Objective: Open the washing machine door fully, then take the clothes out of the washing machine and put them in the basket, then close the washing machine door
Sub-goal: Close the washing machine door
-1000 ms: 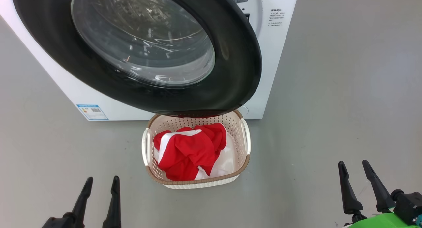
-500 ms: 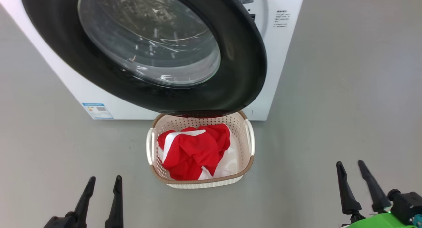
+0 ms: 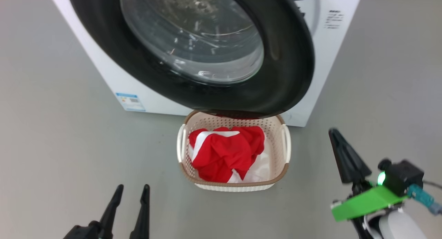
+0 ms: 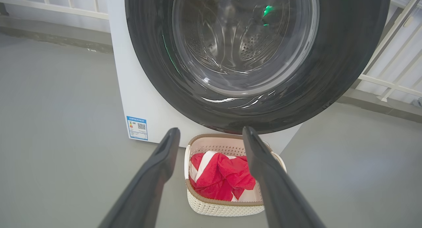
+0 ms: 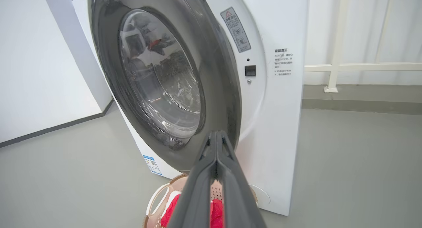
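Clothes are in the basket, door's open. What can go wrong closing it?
1. The washing machine door hangs over the basket's far rim; if clearance is tight, the swing may clip and drag it.
2. Right jaws are shut to a thin tip aimed at the door's edge; pushing on that glossy black rim, they might skid onto the glass.

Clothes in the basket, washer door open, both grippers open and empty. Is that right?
Not quite: the right gripper is shut, its two fingers pressed together with nothing between them, as the right wrist view shows. The rest holds: the clothes lie in the basket, the washing machine door stands open, and the left gripper is open and empty.
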You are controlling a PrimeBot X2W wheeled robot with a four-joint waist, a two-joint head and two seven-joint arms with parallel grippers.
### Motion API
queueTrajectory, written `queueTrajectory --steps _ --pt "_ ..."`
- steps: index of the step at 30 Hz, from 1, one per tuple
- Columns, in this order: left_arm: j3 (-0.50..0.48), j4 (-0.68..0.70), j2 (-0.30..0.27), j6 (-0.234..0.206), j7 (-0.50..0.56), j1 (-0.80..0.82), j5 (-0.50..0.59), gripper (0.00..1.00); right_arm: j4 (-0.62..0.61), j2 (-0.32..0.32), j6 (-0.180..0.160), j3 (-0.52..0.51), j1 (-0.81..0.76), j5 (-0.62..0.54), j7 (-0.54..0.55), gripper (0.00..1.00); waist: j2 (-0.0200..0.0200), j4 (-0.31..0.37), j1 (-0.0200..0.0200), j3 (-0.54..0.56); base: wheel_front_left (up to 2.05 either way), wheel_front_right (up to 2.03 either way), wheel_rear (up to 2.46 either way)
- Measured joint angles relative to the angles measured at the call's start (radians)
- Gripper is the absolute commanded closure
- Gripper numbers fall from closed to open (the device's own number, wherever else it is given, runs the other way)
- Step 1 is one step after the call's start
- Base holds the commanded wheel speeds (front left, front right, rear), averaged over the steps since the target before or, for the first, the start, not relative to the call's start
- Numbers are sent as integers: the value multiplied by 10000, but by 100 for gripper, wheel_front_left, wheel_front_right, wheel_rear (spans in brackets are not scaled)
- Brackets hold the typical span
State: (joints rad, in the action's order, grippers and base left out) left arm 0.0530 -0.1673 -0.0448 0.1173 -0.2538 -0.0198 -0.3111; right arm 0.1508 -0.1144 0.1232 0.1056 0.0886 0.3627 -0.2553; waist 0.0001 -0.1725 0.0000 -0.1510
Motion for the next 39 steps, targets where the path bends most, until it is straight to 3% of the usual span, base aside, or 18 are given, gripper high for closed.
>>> queueTrajectory --steps 10,39 --pt "558 199 0 -213 0 378 -176 0 69 -221 0 347 1626 153 0 100 0 -547 0 -589 0 0 0" --pt "2151 909 46 -915 -2 2317 -798 0 240 -1239 12 -295 4517 447 -2 100 0 -1284 0 -3343 0 0 0"
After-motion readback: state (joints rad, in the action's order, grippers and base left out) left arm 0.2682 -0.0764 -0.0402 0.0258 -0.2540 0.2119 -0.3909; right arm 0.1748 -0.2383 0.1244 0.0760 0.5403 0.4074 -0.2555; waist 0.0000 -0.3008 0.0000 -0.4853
